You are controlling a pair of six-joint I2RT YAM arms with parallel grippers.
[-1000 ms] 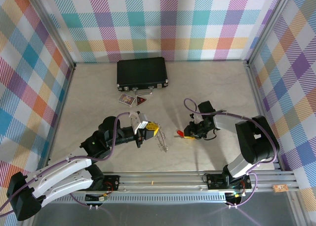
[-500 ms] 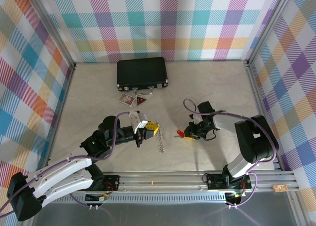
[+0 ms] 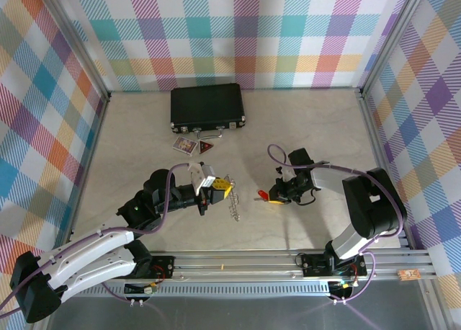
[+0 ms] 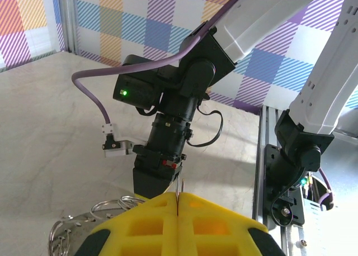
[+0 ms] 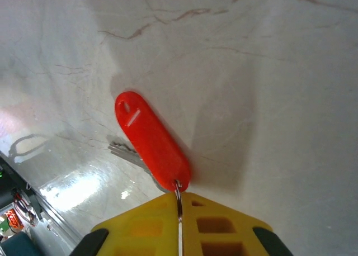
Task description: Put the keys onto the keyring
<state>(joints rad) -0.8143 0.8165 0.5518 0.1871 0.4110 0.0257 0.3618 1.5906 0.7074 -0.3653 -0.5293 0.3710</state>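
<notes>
Right pincer (image 5: 179,205) clamps keys (image 5: 152,141); left pincer (image 3: 222,189) clamps keyring (image 3: 234,209); bare table (image 3: 248,177) between.

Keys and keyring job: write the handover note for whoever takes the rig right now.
Left gripper: shut, pinching a wire of the keyring, whose silvery pieces hang clear of the table.
Right gripper: shut on the small loop of the keys, held low at the table.
Done: both things gripped.
Left: they are apart, with the grippers facing each other. Bring them together and thread the keys onto the keyring.
</notes>
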